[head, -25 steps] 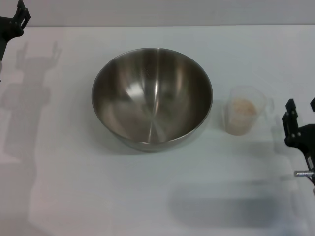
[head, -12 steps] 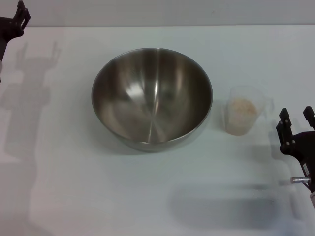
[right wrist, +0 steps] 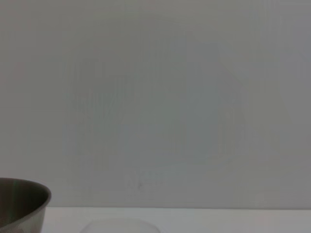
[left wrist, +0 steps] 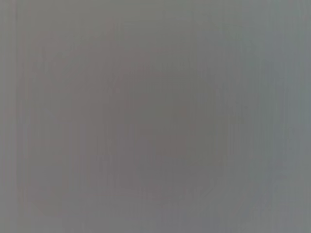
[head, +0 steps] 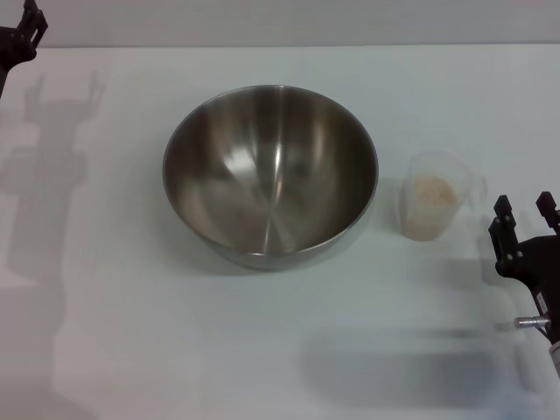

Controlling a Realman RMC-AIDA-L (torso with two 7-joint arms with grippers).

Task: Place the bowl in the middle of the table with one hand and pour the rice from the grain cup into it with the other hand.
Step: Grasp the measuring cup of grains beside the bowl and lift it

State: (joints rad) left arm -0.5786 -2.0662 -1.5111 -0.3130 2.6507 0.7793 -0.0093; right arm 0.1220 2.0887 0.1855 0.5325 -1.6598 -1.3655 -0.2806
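The bowl (head: 270, 175) sits empty at the centre of the table (head: 131, 350), its placing apparently done. The cup (head: 432, 206), rice (head: 433, 194) inside, stands upright at the bowl's three o'clock, near but apart. The right gripper (head: 523, 214), fingers apart, hangs beside the cup's four o'clock, likely lined up to grasp. The left gripper (head: 19, 39) is parked at ten o'clock; its fingers can't be judged.

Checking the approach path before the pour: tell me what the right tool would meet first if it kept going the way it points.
Probably the small clear plastic cup of pale rice, then the steel bowl. The right tool is open and its wrist view shows the cup's rim just ahead, though depth is unclear.
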